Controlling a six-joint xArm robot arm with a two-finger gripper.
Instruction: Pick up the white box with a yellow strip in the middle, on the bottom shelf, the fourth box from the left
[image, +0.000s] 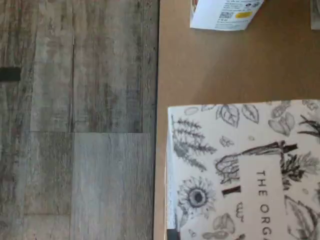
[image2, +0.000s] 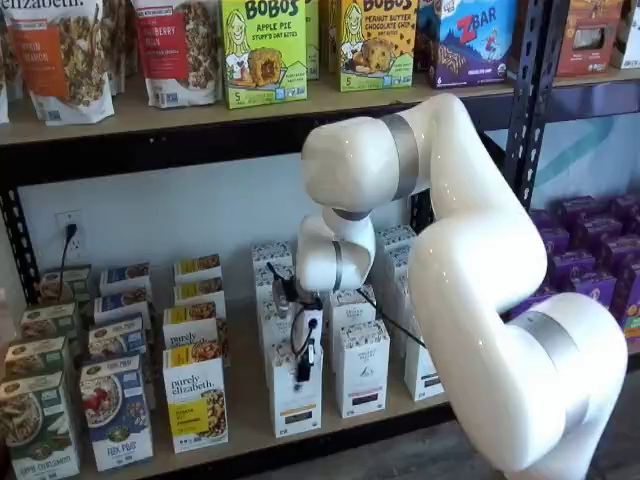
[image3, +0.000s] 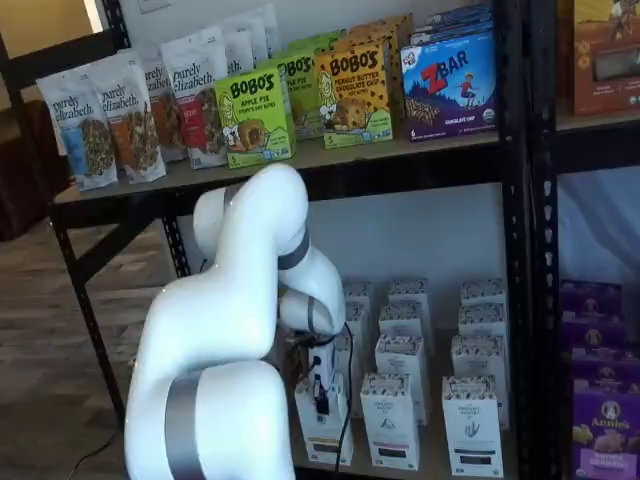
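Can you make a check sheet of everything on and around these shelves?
Surface: bottom shelf, tan board, black rail.
Job's things: white box, front of its row, upright on the shelf.
Clutter: black-band white cartons; purely elizabeth boxes; Bobo's boxes on the shelf above.
Gripper: gripper at the white box's top, fingers closed on it.
Cables: black cable beside the gripper; plug in wall outlet.
Surroundings: grey plank floor; purple boxes on the next rack.

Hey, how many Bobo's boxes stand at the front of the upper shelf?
2: a green apple pie box and, right beside it, a yellow peanut butter chocolate chip box. More boxes stand behind them, partly hidden.
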